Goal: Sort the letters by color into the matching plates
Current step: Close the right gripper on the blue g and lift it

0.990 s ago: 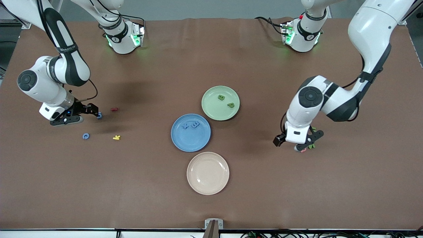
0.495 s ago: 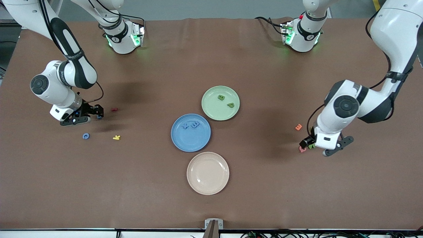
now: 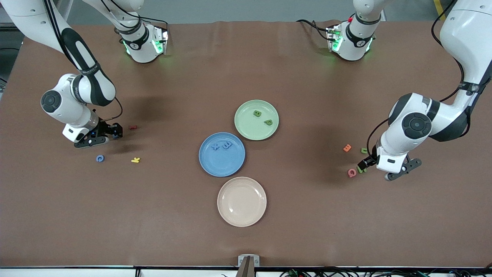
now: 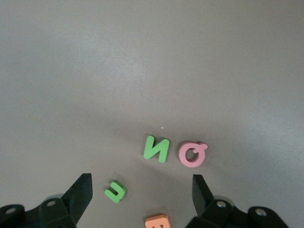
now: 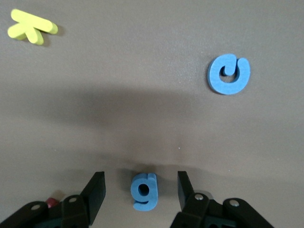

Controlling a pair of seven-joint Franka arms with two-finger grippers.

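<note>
The round matte blue plate [image 3: 221, 154] near the middle of the brown surface [image 3: 246, 238] serves as the landmark. It already holds two small blue foam letters [image 3: 221, 146]; the pale green plate [image 3: 256, 119] close to its rim, farther from the front camera, holds two green foam letters [image 3: 263, 118].

The right gripper [image 5: 141, 190] is low over the surface well toward the right arm's end from the blue plate, with its jaws partly open on either side of a small blue foam "g" [image 5: 144, 191] and not touching it. A good grasp here means centring the letter between the jaws, reaching the surface before closing, and pinching its flat edges without sliding it. A second blue foam letter, ring-shaped [image 3: 100, 158], lies loose nearby with a yellow foam letter [image 3: 135, 160] and a red one [image 3: 133, 127], which should stay put.

The left gripper [image 4: 142, 190], well toward the left arm's end from the blue plate, hovers with jaws wide open and empty above a green foam "u" [image 4: 115, 191], a green foam "N" [image 4: 156, 148], a pink foam letter [image 4: 192, 154] and an orange one [image 4: 157, 222]. It should likely settle on one green letter and avoid nudging the pink neighbour.
</note>
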